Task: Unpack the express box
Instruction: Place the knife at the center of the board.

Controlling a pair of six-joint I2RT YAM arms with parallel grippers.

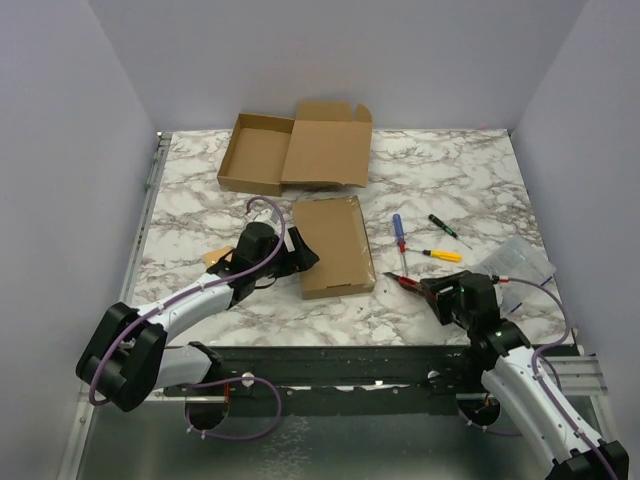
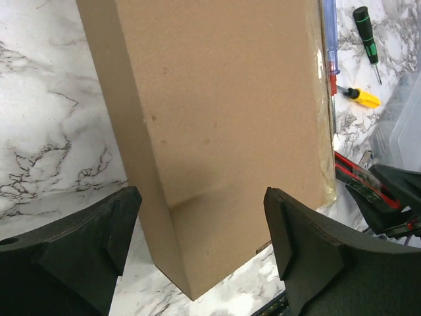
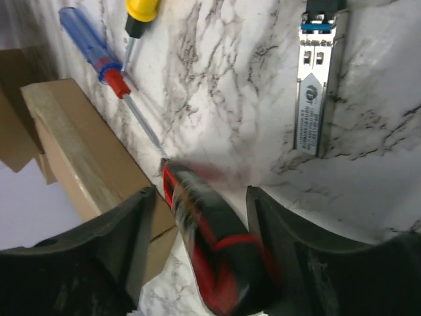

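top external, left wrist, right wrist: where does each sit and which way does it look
top external: above and behind, looking down on the table; left arm, right arm show.
left wrist: looks past the left fingers at the closed box.
right wrist: looks down between the right fingers at a red tool.
shared: both wrists see the blue screwdriver.

white arms [image 1: 185, 310], black fingers [image 2: 79, 243], looping purple cables [image 1: 262, 205].
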